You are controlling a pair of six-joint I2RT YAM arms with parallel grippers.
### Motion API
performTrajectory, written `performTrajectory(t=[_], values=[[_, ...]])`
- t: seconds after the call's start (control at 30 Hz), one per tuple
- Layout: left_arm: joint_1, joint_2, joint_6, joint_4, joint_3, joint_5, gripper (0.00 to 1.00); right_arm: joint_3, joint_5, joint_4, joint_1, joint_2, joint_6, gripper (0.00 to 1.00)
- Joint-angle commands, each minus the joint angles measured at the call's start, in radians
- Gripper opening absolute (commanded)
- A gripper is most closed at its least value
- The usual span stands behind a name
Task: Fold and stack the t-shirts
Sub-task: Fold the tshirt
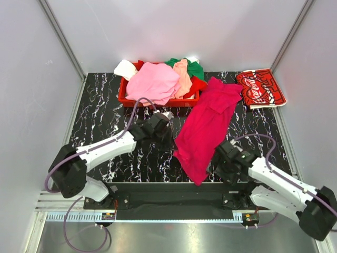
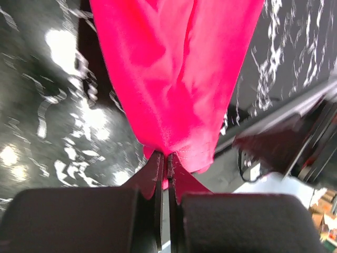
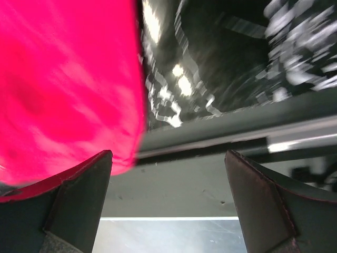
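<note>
"Magenta tee [image 1: 202, 126] — where is it lying?"

"It is stretching as a long, rumpled strip down the middle of the marbled surface [image 1: 105, 121], running from just beside the basket [image 1: 126, 98] toward the near edge, between the two arms."

"What is the left claw [image 2: 166, 158] doing?"

"It is pinching the tee at its left edge. The two fingers are pressing together, and the cloth is bunching out from between their tips."

"And the right claw [image 3: 168, 155]?"

"It is gaping wide and gripping nothing. The tee's near end is lying just beside one finger [image 3: 79, 184] — whether it is touching, I cannot tell."

"Where are the other tees sitting?"

"The red tee [image 1: 260, 88] with white script is lying flat at the far right corner of the surface, apart from the others. The pink tee [image 1: 152, 81] is heaping in the basket and spilling over its front rim. The peach tee [image 1: 183, 76] and green tee [image 1: 196, 68] are crowding to the right of it, and the white tee [image 1: 125, 68] is hanging over the basket's left end."
</note>
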Motion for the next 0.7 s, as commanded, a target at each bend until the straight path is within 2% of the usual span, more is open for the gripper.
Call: performTrajectory(t=[0.0,0.03,0.13,0.2,0.33,0.53,0.67], values=[[0.029,0.039,0.056,-0.039,-0.003,0.028,0.0,-0.03,0.02,0.105,0.145,0.053,0.208,0.94],[0.037,0.062,0.057,-0.028,-0.008,0.036,0.0,-0.033,0.032,0.138,0.232,0.071,0.239,0.93],[0.043,0.115,0.056,0.005,-0.022,0.068,0.0,-0.033,0.055,0.282,0.366,0.168,0.342,0.93],[0.043,0.134,0.045,0.009,-0.036,0.076,0.0,-0.035,0.064,0.393,0.406,0.25,0.397,0.91],[0.044,0.131,0.026,0.041,-0.103,0.099,0.0,0.027,0.125,0.341,0.46,0.367,0.44,0.87],[0.047,0.111,0.008,0.082,-0.163,0.122,0.0,-0.084,0.193,0.338,0.466,0.225,0.55,0.72],[0.047,0.125,-0.006,0.133,-0.2,0.146,0.0,-0.173,0.222,0.419,0.466,0.154,0.574,0.63]])
